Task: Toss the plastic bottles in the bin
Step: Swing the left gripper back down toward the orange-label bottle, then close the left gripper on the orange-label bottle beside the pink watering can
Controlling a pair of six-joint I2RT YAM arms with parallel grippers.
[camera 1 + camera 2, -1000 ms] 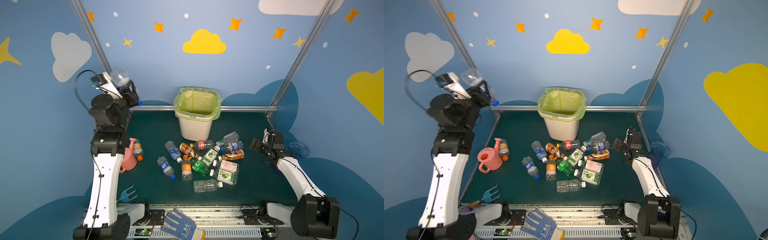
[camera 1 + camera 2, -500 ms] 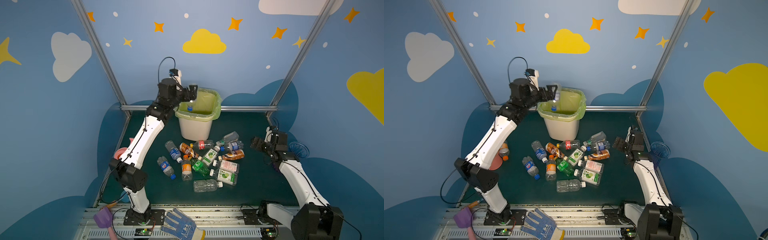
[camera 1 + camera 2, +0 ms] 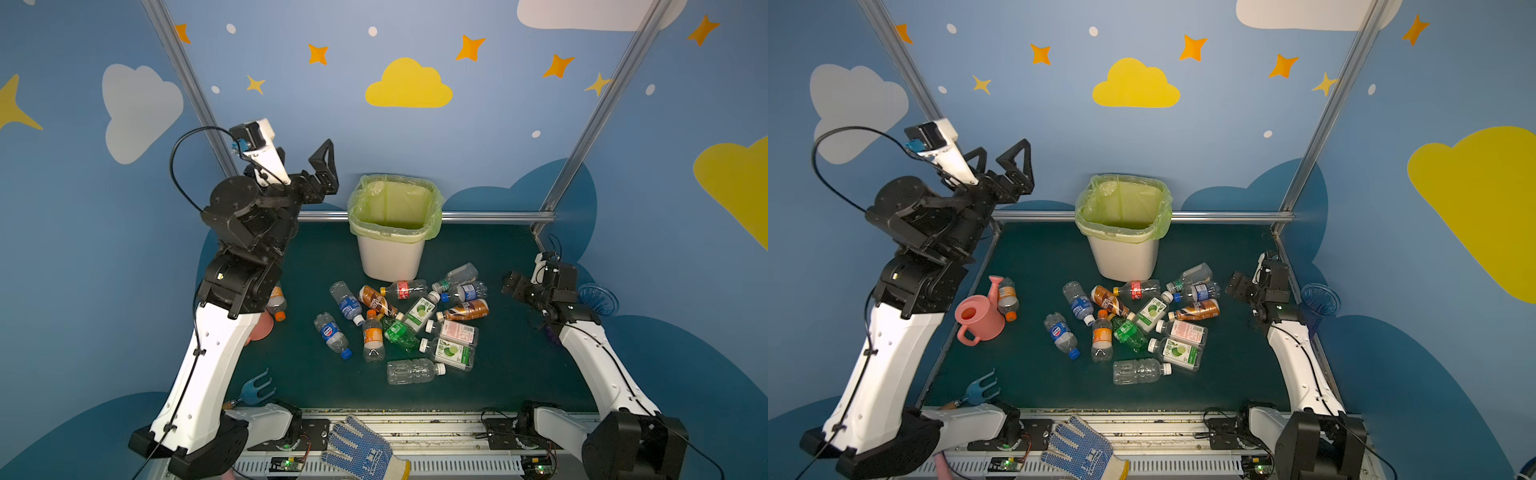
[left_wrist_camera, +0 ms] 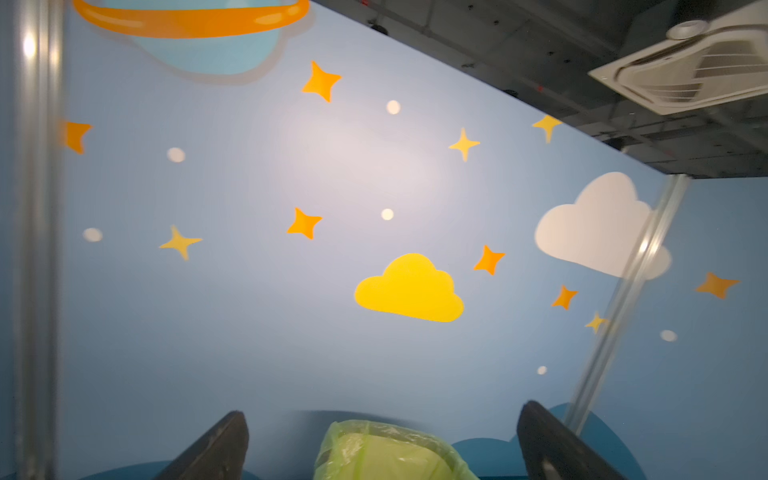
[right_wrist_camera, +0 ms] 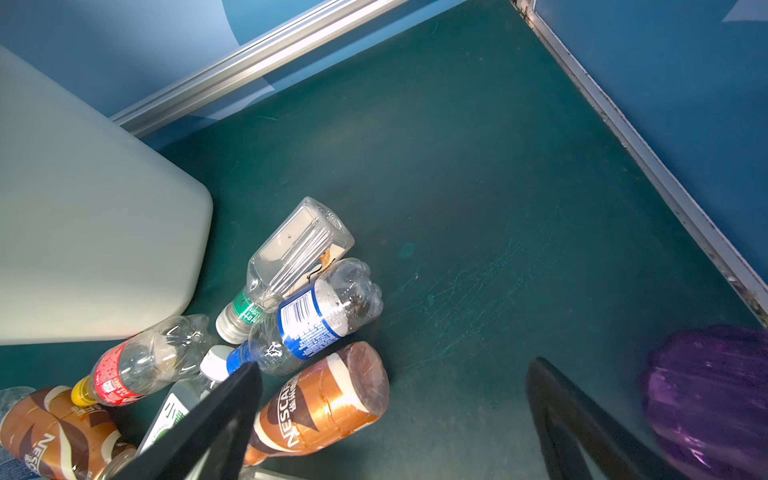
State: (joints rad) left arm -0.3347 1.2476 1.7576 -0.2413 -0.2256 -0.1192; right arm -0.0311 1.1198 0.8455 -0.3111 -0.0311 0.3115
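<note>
Left claw [image 3: 1001, 153] (spread, empty) hovers near bin [image 3: 1124, 258].

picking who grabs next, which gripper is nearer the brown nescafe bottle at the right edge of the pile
Right. The right gripper hangs open, low, just right of that brown bottle. The left gripper is raised high, left of the bin's rim, far from it.
</note>
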